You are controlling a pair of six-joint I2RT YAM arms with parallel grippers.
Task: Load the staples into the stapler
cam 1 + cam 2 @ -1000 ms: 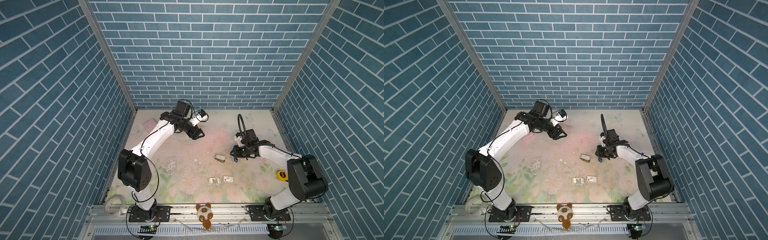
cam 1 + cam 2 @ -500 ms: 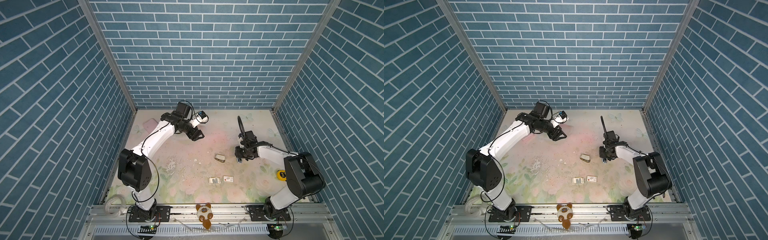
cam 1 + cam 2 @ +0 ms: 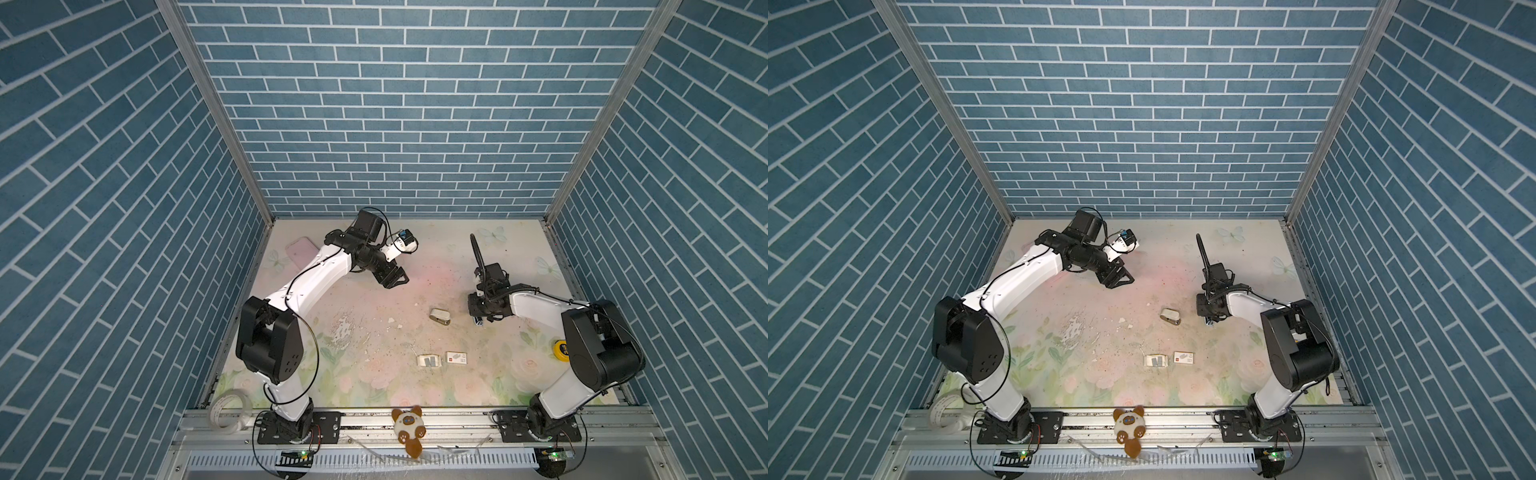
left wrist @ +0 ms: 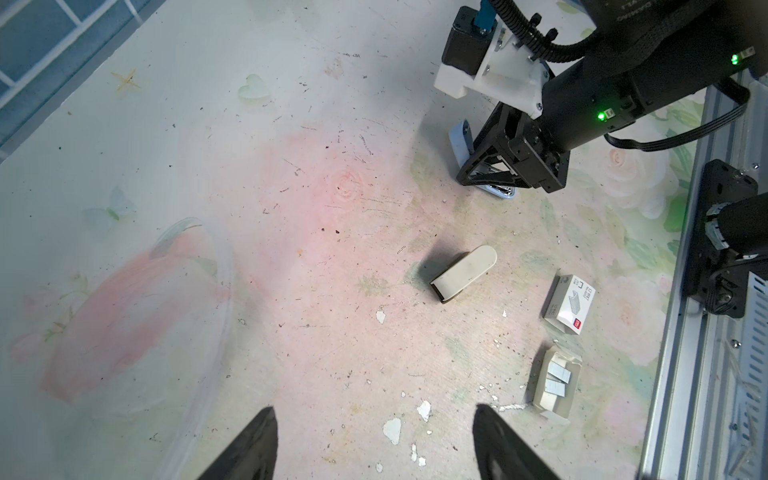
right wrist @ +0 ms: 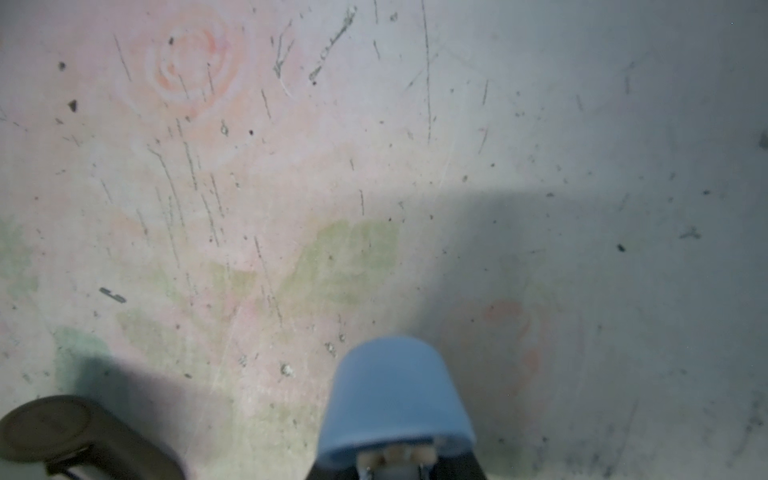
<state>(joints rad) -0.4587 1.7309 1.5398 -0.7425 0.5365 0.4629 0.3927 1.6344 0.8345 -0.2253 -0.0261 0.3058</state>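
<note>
- A bench (image 3: 365, 299) with a worn floral mat stood inside blue brick-patterned walls. One robot arm was mounted toward each end of its front edge.
- The right gripper (image 4: 486, 176) sat low over the bench's right half, about midway between the front and back edges. Its fingers were clamped on a light-blue stapler (image 5: 395, 390).
- In the left wrist view, the stapler's blue top was tilted up from a shiny metal part beneath it. Whether the stapler touched the bench could not be told.
- The left gripper (image 3: 397, 280) hung above the bench nearer the back edge, left of centre. Its fingers were spread wide and held nothing.
- The staples (image 4: 559, 374), short grey strips, lay in a small white card tray (image 4: 550, 405). The tray sat toward the front edge, near its middle, well apart from both grippers.
- Just beside the tray, on the side toward the right edge, lay the white sleeve (image 4: 569, 303) with a small red mark.
- A small cream plastic object (image 3: 439, 316) lay flat on the bench near the right gripper, on the side toward the bench's centre.
- A yellow tape measure (image 3: 559, 348) sat near the right edge, partly hidden by the right arm.
- A flat pink object (image 3: 300, 252) lay by the back left corner.
</note>
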